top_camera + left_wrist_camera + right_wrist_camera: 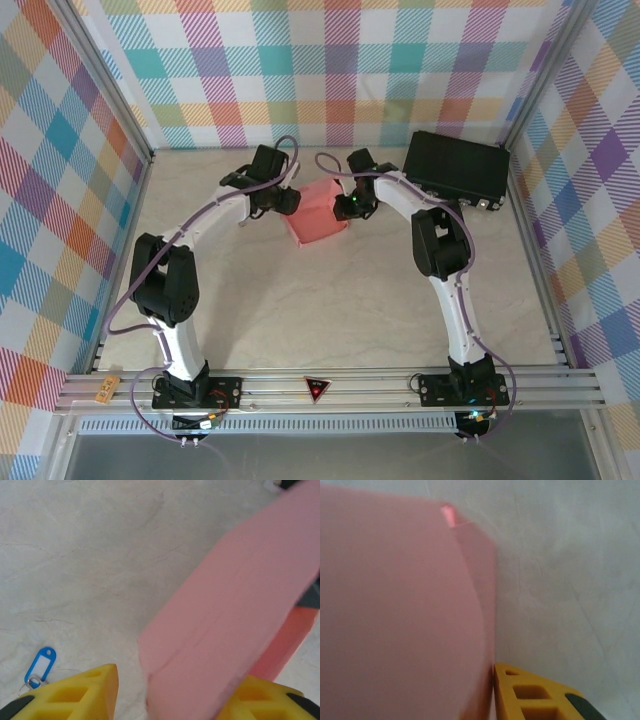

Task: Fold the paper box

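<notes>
Right now, box pos: paper box (318, 212) is far-centre on the table (330, 310), btwn the two grippers; looks part-formed, w/ a panel tilted up off the top.
L side: left gripper (287, 203) is at the box's left edge. Wrist view has a pink panel running btwn its yellow fingers (92, 690), w/ a sliver of gap at one finger and the other half behind the card. Clamped or not: can't tell.
R side: right gripper (347, 208) is at the box's right edge. One yellow finger (525, 695) sits against the card and its mate is hidden behind pink. Grip: can't tell.
Weight: prob v. light, thin card.
Stiffness: panels semi-stiff, should hinge at creases; likely to bow or dent if squeezed mid-panel.
Slip: matt card, prob grippy enough, but a thin edge could slide out of the pads.
Where to hold: flat on a panel near a crease, both sides at once so it doesn't skate.
Surface: pale marbled top, smooth and hard; a light box will prob slide on it.
Nearby: black case (458, 168) far right, behind the right arm; blue key tag (41, 664) on the table by the left gripper.
Room: plaid walls (330, 70) on three sides, alu rail (380, 385) at the near edge.
</notes>
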Tool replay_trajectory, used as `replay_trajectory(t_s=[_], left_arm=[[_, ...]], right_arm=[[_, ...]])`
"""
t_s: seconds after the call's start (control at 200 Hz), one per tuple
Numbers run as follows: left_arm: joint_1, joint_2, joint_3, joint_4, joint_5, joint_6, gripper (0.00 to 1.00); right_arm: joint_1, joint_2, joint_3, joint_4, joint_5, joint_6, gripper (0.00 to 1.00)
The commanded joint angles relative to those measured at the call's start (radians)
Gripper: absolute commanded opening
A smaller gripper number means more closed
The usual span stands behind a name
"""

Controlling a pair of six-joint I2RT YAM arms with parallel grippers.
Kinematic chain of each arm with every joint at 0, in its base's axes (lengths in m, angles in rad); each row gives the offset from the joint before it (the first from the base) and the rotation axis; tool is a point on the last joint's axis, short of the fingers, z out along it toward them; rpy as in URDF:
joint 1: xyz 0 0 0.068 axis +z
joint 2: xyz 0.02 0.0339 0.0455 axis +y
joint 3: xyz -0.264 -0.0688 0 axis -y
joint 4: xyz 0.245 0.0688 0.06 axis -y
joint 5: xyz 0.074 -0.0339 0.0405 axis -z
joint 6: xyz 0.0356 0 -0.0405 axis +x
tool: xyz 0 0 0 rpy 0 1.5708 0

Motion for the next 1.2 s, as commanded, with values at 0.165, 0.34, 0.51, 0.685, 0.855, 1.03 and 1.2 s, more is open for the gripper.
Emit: replay_trajectory(t_s=[0.165,0.34,0.51,0.685,0.855,1.03,1.2], left_arm=[[0.011,0.07,0.075,0.017,0.078,-0.054,0.42],[0.011,0.078,0.077,0.016,0.175,-0.061,0.43],[0.012,0.09,0.076,-0.011,0.263,-0.079,0.42],[0.011,0.093,0.074,-0.033,0.329,-0.095,0.47],[0.011,0.064,0.07,-0.043,0.356,-0.108,0.61],[0.011,-0.025,0.04,-0.036,0.308,-0.124,0.82],[0.011,-0.149,-0.03,-0.025,0.202,-0.145,0.95]], right_arm=[[0.051,-0.206,-0.303,0.102,0.145,0.103,0.18],[0.085,-0.3,-0.442,0.135,0.19,0.192,0.17],[0.127,-0.375,-0.545,0.141,0.281,0.32,0.15],[0.147,-0.409,-0.636,0.185,0.312,0.431,0.17],[0.147,-0.421,-0.636,0.19,0.308,0.439,0.25],[0.145,-0.445,-0.623,0.184,0.32,0.433,0.37],[0.142,-0.464,-0.623,0.192,0.321,0.428,0.43]])
